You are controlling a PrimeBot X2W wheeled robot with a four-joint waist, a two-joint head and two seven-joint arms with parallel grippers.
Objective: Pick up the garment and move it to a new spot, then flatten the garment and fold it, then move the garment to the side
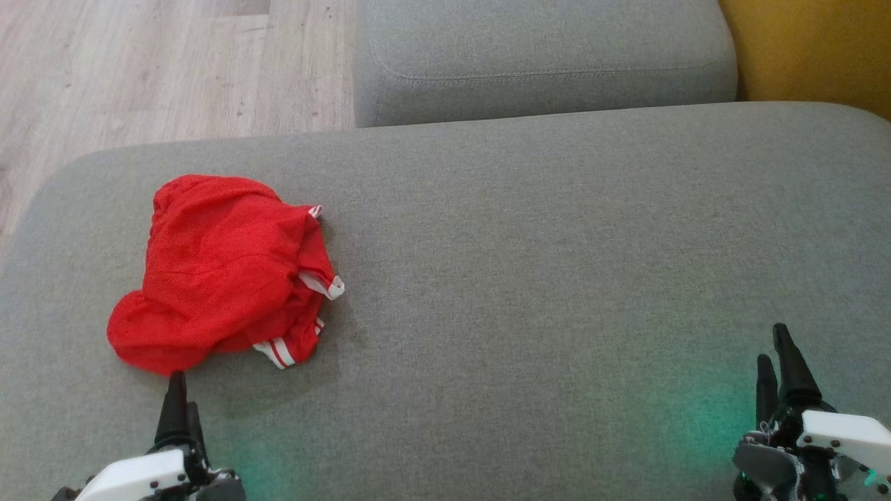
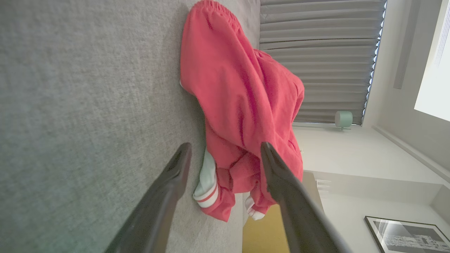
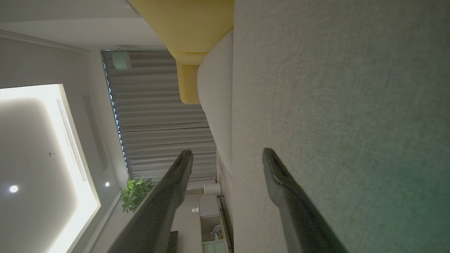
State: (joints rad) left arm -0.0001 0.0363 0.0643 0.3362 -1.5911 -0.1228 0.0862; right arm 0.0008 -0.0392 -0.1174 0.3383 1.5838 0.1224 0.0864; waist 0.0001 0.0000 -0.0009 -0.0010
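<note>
Left gripper (image 2: pixel 225 144): spread wide; garment (image 2: pixel 242 105) seen just ahead in wrist view, contact unclear.
Right gripper (image 1: pixel 771 342): wide, nothing held.
Cushion (image 1: pixel 529 278): open rightward.

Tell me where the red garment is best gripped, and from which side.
Probably the bunched near edge of the red garment, approached from the robot's side by the open left gripper. The cloth lies crumpled and humped on the grey cushion, and that fold sits just beyond its fingertips.

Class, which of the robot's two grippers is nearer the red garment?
The left gripper, its fingertips right by the red garment; the right gripper sits far off across the grey cushion.
</note>
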